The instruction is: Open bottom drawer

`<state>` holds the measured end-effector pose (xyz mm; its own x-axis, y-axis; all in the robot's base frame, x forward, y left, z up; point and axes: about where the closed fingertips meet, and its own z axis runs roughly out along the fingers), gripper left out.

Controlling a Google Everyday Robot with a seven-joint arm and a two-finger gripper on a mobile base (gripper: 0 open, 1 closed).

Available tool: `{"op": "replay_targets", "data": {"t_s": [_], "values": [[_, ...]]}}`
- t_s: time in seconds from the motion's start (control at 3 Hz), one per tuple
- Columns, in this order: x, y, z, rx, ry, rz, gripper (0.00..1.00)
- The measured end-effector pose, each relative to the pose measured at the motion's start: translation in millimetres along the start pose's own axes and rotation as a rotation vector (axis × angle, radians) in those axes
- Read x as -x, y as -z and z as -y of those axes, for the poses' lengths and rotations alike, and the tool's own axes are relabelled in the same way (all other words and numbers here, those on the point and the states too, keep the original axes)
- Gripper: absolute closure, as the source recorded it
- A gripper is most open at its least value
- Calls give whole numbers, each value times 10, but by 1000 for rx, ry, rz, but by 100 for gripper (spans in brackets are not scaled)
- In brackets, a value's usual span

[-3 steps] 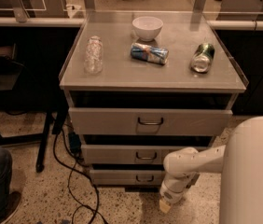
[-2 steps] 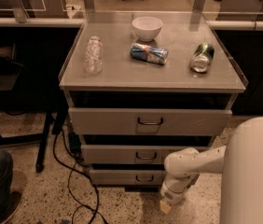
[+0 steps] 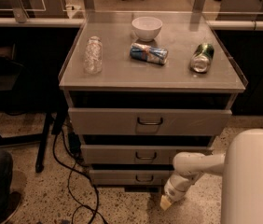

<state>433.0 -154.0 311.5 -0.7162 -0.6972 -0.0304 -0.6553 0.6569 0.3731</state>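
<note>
Reaching arm: in the camera view, the white arm runs from the robot's pale body at the lower right, leftward and down toward the foot of the cabinet
Gripper: the gripper hangs low over the speckled floor, tip pointing down and to the left; whether it is parted or closed cannot be told
Gripper to drawer: below and to the right of the drawer's front, near its right end, well apart from the handle and not touching it
Bottom drawer: the bottom drawer is the lowest of three grey fronts, with a dark gap above it
Handle: small dark wire loop handle at the middle of that front, nothing on it
Other drawers: middle drawer and top drawer sit above, each front wider in view than the one beneath
Cabinet top: grey cabinet top carries a white bowl at the back, a clear bottle at the left, a blue can lying in the middle and a green can lying at the right
Floor: black cables trail beside the cabinet's left side
</note>
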Motion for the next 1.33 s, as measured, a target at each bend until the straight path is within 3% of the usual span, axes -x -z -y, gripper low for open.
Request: {"op": "replay_targets", "data": {"t_s": [0.33,0.67,1.33], "values": [[331,-84,280,-4,-40,70,100],[279,-140,275,-15,-61,70,100],[543,-254,626,-115,-231,214,100]]}}
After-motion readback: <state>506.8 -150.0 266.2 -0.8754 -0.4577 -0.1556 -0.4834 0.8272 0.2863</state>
